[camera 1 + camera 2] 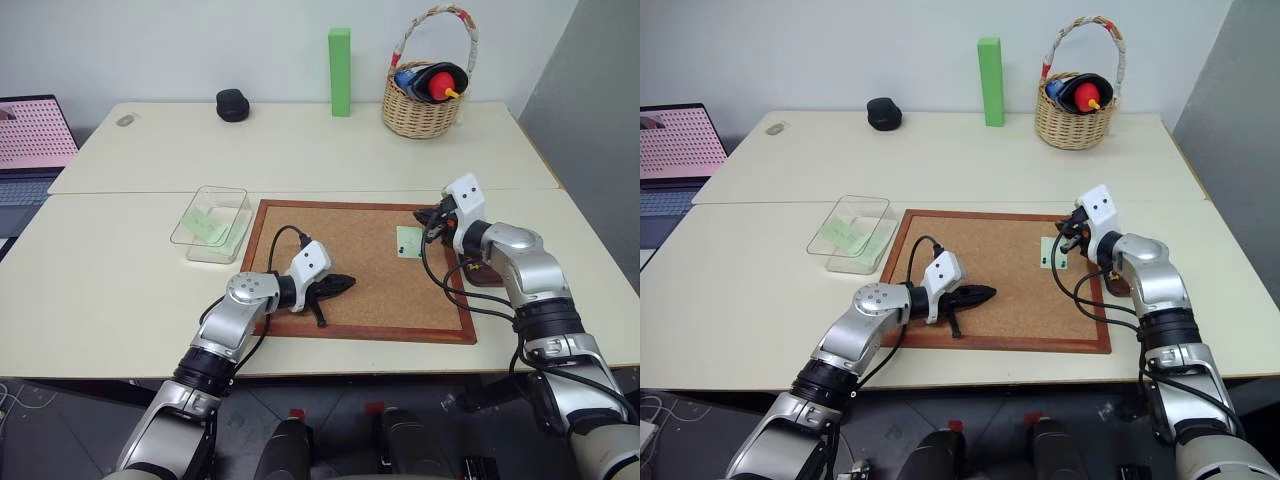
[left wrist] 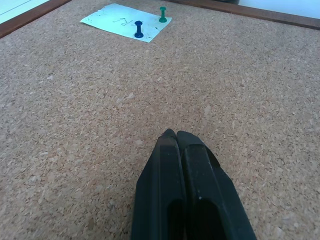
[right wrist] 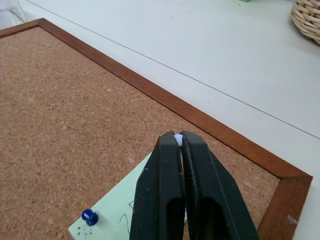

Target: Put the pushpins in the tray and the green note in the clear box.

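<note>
A pale green note (image 1: 408, 241) lies on the right part of the cork board (image 1: 340, 300). A blue pushpin (image 2: 138, 29) and a green pushpin (image 2: 162, 14) stand in it. My right gripper (image 3: 178, 136) hovers just over the note's far edge, shut on a white pushpin (image 3: 178, 140) whose head peeks out between the fingertips. My left gripper (image 1: 346, 283) rests shut and empty on the board's near left part. The clear box (image 1: 212, 222) sits left of the board with a pale green slip inside. The dark-brown tray (image 1: 493, 277) is partly hidden behind my right forearm.
At the back of the table stand a tall green block (image 1: 340, 71), a wicker basket (image 1: 425, 100) with toys and a small black object (image 1: 232, 104). A laptop (image 1: 30, 140) sits at the far left.
</note>
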Tool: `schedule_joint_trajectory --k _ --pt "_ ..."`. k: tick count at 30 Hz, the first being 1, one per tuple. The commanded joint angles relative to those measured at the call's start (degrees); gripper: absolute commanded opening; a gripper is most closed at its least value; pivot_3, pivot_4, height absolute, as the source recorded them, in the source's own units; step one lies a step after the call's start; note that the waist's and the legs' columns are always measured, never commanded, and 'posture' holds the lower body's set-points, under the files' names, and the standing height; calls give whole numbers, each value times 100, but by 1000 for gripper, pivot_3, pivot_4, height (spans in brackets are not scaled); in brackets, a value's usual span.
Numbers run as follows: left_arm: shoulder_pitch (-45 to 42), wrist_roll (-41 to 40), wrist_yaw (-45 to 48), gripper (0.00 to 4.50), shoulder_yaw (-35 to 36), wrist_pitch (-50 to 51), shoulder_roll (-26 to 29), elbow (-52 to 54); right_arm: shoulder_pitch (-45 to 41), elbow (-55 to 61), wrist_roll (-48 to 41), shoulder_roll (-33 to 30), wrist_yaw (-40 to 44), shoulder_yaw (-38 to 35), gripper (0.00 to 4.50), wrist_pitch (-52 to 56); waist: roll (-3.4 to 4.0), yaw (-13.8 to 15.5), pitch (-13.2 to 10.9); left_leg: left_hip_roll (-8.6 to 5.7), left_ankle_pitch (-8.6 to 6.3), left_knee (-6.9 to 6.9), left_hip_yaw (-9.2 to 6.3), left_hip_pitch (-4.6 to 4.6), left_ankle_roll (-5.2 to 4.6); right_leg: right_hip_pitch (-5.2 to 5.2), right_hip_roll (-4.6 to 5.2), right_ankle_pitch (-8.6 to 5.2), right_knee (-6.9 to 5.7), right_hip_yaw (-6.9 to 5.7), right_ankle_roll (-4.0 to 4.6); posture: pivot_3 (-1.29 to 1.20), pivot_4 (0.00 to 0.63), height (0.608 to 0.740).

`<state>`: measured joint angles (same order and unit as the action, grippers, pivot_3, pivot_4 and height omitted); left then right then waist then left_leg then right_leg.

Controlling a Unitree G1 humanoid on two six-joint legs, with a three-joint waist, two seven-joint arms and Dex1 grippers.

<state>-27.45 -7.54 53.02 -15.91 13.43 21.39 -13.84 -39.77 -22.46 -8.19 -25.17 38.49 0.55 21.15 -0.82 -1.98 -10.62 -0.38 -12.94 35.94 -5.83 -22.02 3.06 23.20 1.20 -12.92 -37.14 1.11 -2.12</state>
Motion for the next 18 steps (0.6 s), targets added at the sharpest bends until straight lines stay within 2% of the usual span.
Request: schedule_joint_trajectory --k 1,9,14,18 --pt "196 291 3 0 -234 229 93 -229 306 1005 -236 -493 68 -422 41 443 0 8 0 -1 0 0 1 0 0 0 0 0 0 0 0 0 150 740" --pt "140 308 34 0 -269 100 96 -354 1619 2325 -365 -1556 225 -902 41 1366 7 13 5 -1 -1 -4 -1 -4 -1 0 1 -2 9 -2 1 0 150 740" --pt "31 347 75 0 -306 8 44 -501 2170 2578 -364 -1910 294 -975 41 1727 22 -4 19 0 -1 0 17 5 -1 -2 1 -3 7 12 0 0 150 740" --pt "-15 377 101 0 -313 -39 8 -564 2298 2570 -370 -2018 290 -938 41 1858 22 8 20 -2 -1 2 16 3 -1 -4 1 -17 9 11 23 0 150 740"
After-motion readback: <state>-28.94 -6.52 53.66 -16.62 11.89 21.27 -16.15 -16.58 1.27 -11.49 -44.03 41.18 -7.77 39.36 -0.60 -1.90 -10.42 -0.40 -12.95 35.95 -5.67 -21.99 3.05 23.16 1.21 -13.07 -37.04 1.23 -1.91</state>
